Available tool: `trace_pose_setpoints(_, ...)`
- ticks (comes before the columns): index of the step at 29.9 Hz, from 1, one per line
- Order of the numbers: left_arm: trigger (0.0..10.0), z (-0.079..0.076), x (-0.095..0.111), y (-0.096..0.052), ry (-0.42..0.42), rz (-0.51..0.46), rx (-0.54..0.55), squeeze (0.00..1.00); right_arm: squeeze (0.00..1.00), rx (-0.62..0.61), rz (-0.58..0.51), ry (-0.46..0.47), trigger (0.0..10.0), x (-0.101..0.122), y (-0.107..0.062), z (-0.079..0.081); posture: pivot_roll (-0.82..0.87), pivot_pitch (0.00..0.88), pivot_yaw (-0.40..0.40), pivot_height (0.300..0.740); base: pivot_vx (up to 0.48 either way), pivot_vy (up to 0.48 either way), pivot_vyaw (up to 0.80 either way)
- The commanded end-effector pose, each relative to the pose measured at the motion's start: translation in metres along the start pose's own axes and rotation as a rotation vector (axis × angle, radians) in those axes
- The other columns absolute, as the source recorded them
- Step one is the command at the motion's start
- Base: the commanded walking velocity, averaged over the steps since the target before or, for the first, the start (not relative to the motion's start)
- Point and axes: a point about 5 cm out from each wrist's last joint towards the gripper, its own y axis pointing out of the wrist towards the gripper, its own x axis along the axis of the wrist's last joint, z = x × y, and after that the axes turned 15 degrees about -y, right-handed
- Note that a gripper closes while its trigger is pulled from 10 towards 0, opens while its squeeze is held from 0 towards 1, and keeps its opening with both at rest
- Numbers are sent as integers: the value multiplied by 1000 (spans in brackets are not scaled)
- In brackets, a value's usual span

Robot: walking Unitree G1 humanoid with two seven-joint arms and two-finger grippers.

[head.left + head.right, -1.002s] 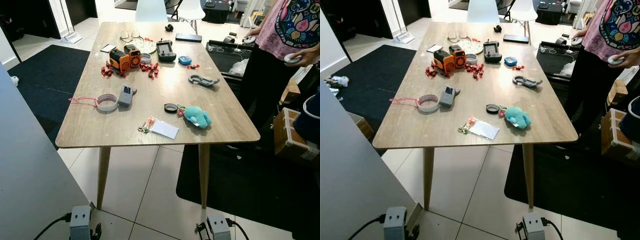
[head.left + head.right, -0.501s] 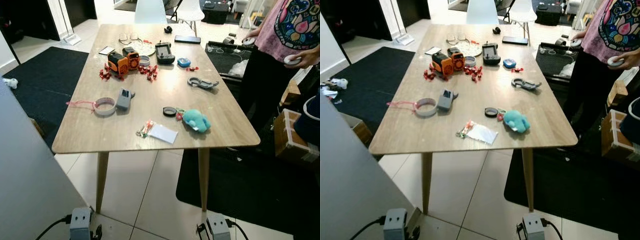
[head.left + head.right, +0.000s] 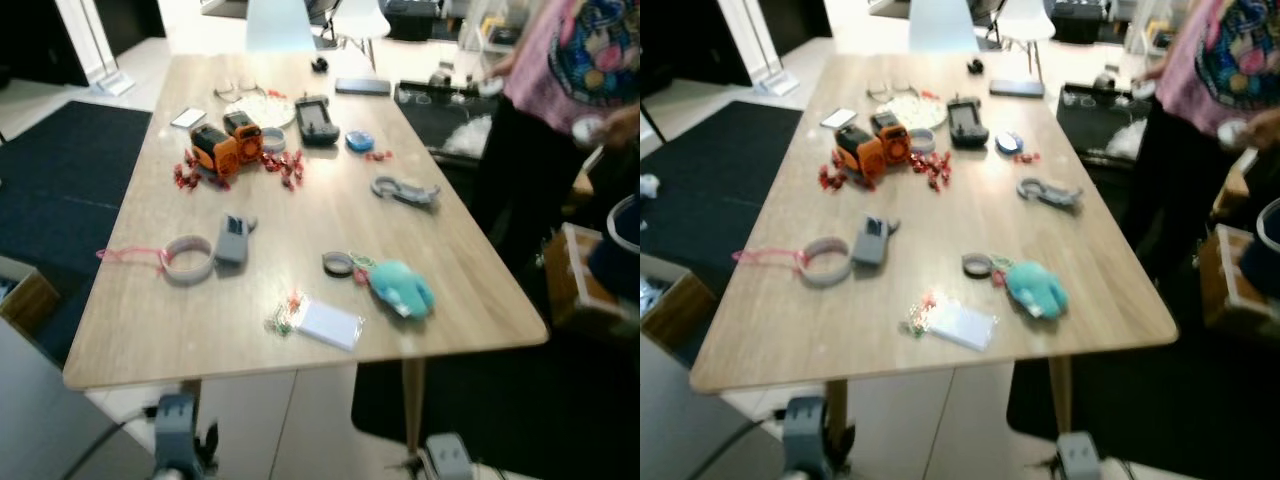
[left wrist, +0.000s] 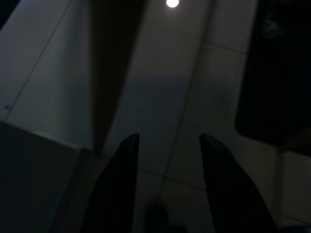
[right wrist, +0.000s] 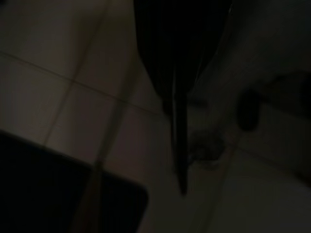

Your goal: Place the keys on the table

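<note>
Closing on table, larger than a second ago | left gripper spread, right gripper seemingly pressed together, dark | keys unidentified; placement pending

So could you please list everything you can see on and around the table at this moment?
table: one, light wood, centre
plush toy: one, teal, near right part of the table
white card: one, near front edge, small red and green bits beside it
tape roll: one, grey, near left, with a pink cord
grey device: one, beside the tape roll
orange toys: two, far left part
red bits: scattered beside the orange toys
black controller: one, far middle
carabiner: one, grey, right side
person: one, pink top, right of the table
left gripper: open, above dim floor tiles
right gripper: shut, above dim floor tiles
</note>
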Motion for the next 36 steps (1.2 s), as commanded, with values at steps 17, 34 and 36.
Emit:
trace_pose_setpoints(17, 10000, 11, -13, -8, -4, 53, 37, 0, 0, 23, 18, 24, 10000, -6, -1, 10, 38, 113, 1, 740, 0, -35, 0)
trace_pose_setpoints(34, 10000, 9, -13, -6, 17, 72, 39, 0, 0, -244, 70, 259, 10000, -39, -22, -40, 31, 101, 14, 740, 0, -154, 0)
trace_pose_setpoints(36, 10000, 9, -12, -5, 21, 77, 37, 0, 0, -328, 77, 303, 10000, -47, -32, -61, 29, 100, 17, 740, 0, 0, 0)
